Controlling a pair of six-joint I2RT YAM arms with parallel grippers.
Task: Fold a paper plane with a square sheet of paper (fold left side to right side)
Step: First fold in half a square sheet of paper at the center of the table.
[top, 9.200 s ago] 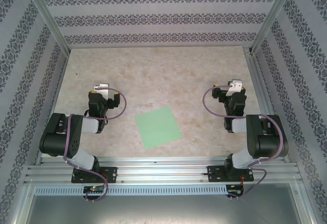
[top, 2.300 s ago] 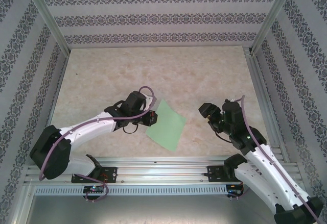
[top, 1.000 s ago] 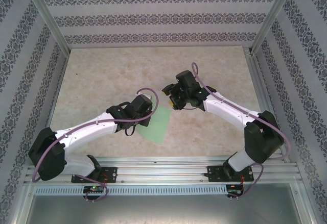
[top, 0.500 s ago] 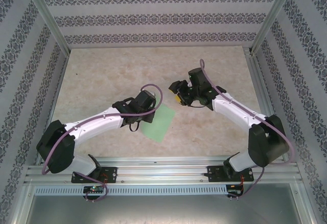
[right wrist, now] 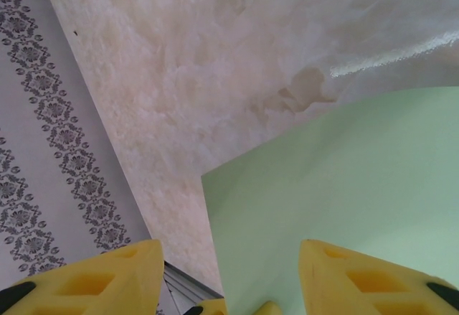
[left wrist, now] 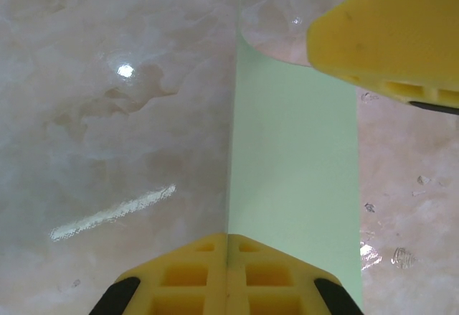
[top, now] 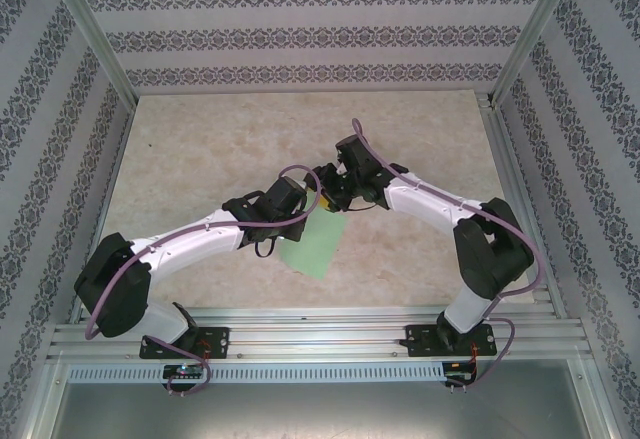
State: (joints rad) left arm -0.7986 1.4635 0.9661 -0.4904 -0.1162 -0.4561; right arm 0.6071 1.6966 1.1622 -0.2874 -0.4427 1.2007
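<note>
The square sheet of paper sits near the middle of the marbled tabletop, its far part lifted and bowed. The left end effector is pinched together on the sheet's edge. Just beside it, the right end effector hangs with fingers apart, the sheet's raised corner ahead between them. Contact there cannot be told.

My left gripper, a yellow two-finger claw: jaws closed, pinching the thin mint-green square sheet of paper. My right gripper: jaws apart, tips just beside the left's. Both arms reach inward.
</note>
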